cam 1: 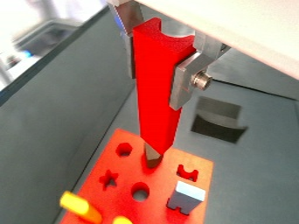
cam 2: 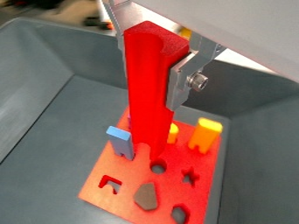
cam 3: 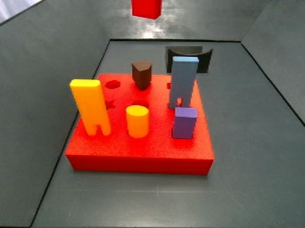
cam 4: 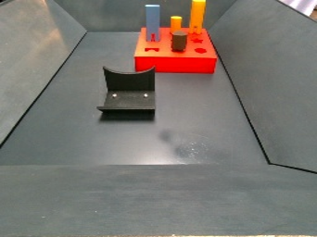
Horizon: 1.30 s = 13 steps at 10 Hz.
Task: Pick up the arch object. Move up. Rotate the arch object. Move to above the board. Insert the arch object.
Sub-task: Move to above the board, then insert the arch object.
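My gripper (cam 1: 156, 66) is shut on the arch object (cam 1: 155, 98), a tall, bright red flat block with a curved notch in its upper end. It hangs upright high above the board (cam 1: 160, 177), a red-orange slab with shaped holes. A silver finger (cam 1: 184, 80) presses its side. In a wrist view the gripper (cam 2: 149, 74) holds the arch object (cam 2: 145, 109) over the board (cam 2: 128, 169). In a side view only the arch's lower end (cam 3: 145, 7) shows, above the board's (cam 3: 143, 157) far edge. The board also shows in a side view (cam 4: 173, 63); gripper and arch are out of that view.
On the board stand a tall orange-yellow block (cam 3: 87, 109), a yellow cylinder (cam 3: 137, 121), a purple block (cam 3: 185, 124), a blue-grey pillar (cam 3: 184, 80) and a brown peg (cam 3: 143, 74). The dark fixture (cam 4: 129, 93) stands on the grey floor beside the board. Sloping grey walls surround the floor.
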Available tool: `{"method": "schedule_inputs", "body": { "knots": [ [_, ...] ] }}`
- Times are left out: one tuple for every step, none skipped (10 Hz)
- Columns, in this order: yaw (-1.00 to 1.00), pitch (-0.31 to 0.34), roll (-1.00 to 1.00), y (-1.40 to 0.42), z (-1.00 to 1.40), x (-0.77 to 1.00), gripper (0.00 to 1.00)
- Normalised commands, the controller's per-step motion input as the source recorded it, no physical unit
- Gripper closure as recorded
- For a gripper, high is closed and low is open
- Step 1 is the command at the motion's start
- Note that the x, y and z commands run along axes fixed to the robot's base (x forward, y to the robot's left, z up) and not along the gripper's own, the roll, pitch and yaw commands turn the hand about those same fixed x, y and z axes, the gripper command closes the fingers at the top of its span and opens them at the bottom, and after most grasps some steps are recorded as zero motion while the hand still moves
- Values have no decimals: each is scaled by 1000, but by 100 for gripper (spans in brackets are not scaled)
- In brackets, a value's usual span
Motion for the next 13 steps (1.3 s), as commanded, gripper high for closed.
{"method": "schedule_inputs", "body": {
  "knots": [
    [1000, 148, -20, -143, 28, 90, 100],
    [1000, 180, -11, -88, 34, 68, 100],
    [822, 194, 10, -60, 27, 68, 100],
    [568, 178, 22, -49, 24, 73, 100],
    [420, 168, 27, -45, 26, 72, 100],
    [216, 157, 31, -39, 33, 68, 100],
    [0, -21, 0, -40, -43, 0, 100],
    [-51, -46, -37, 0, -134, 206, 100],
    [-286, -99, 1, 31, -331, 303, 100],
    [-129, 3, 19, 454, -589, 1000, 100],
    [-40, 41, 77, 500, -660, 1000, 100],
    [0, 84, 129, 560, -763, 1000, 100],
    [0, 50, 23, 614, -837, 1000, 100]
  ]
}}
